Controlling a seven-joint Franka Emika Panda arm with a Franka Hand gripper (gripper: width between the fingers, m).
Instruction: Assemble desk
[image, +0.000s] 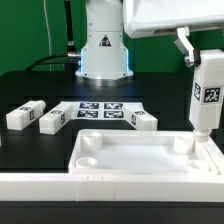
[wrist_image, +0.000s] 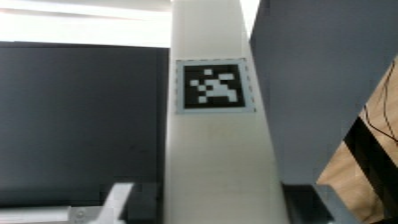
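Early days here: tool (image: 197, 60) pinches one short white tagged block leg (image: 207, 95) upright above a near corner of the white rimmed plastic panel (image: 135, 160); three more legs (image: 52, 120) lie loose on the black counter (image: 30, 90).

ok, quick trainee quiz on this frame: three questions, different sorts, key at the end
1. How many loose legs lie on the black table?
2. True or false: the jaws are shut on the upright leg.
3. The upright leg is above which part of the desk panel? A) the near corner at the exterior view's right; B) the middle; C) the near corner at the exterior view's left.
Key: 1) three; 2) true; 3) A.
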